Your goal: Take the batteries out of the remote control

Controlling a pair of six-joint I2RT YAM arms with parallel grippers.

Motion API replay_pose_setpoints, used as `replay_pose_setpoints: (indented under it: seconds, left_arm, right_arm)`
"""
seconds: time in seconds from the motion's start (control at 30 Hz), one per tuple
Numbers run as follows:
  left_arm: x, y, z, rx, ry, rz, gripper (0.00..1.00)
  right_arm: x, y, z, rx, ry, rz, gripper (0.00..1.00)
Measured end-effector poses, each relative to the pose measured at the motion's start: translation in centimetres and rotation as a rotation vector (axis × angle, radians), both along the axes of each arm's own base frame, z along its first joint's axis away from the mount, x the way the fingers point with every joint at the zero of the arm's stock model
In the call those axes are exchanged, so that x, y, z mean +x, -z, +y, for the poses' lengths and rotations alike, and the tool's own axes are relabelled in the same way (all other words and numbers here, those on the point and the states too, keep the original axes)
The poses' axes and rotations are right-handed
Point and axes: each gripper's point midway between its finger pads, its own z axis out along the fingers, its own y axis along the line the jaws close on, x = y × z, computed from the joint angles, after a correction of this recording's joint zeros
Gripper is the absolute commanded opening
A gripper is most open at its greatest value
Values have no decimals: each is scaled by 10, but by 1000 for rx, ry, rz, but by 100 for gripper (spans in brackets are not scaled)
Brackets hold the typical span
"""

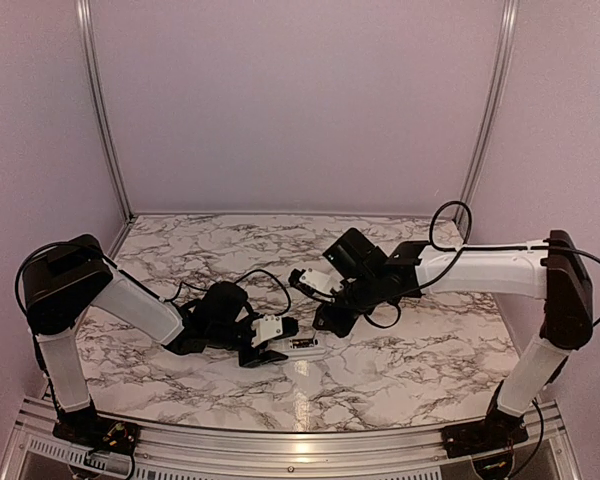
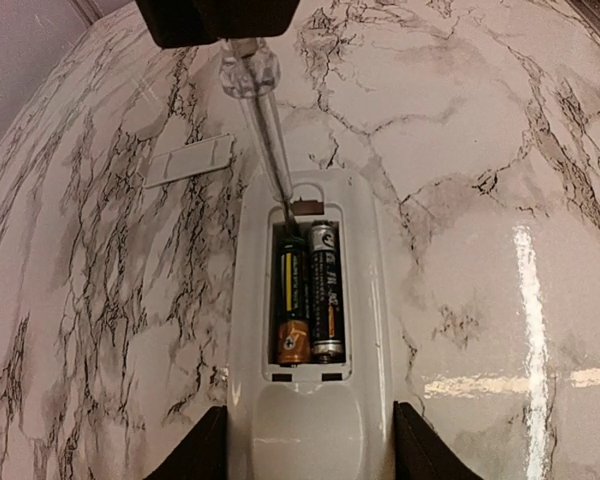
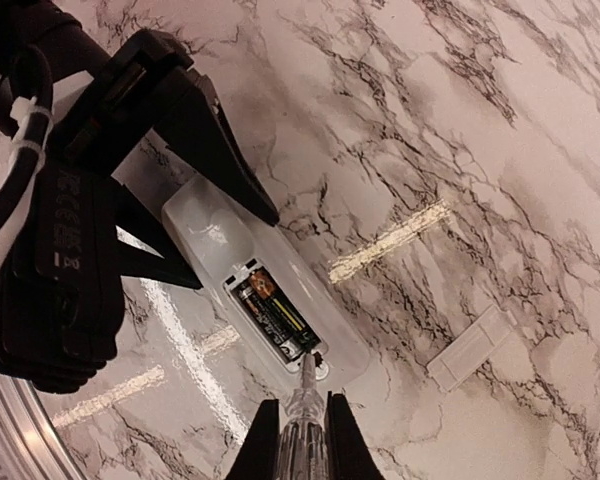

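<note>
The white remote control (image 2: 310,430) lies back-up on the marble, its dark recess open. Both batteries (image 2: 308,292) sit side by side inside it. My left gripper (image 2: 310,445) is shut on the remote's near end, one finger on each long side. My right gripper (image 3: 303,440) is shut on a clear-handled screwdriver (image 3: 305,415). Its metal tip touches the far end of the recess, at the batteries (image 3: 275,315). In the top view the remote (image 1: 302,346) lies between the left gripper (image 1: 270,352) and the right gripper (image 1: 328,322).
The small flat white cover piece (image 2: 190,160) lies loose on the marble beside the remote's far end; it also shows in the right wrist view (image 3: 470,348). The right arm's dark body (image 3: 70,250) stands close behind the remote.
</note>
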Motion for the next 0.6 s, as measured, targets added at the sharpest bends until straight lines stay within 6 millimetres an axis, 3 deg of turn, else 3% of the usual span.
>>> replay_pose_setpoints:
  seconds: [0.23, 0.6]
  left_arm:
    - [1, -1, 0, -4, -10, -4, 0]
    - [0, -1, 1, -17, -45, 0, 0]
  right_arm:
    - [5, 1, -15, 138, 254, 72, 0]
    - [11, 6, -24, 283, 427, 122, 0]
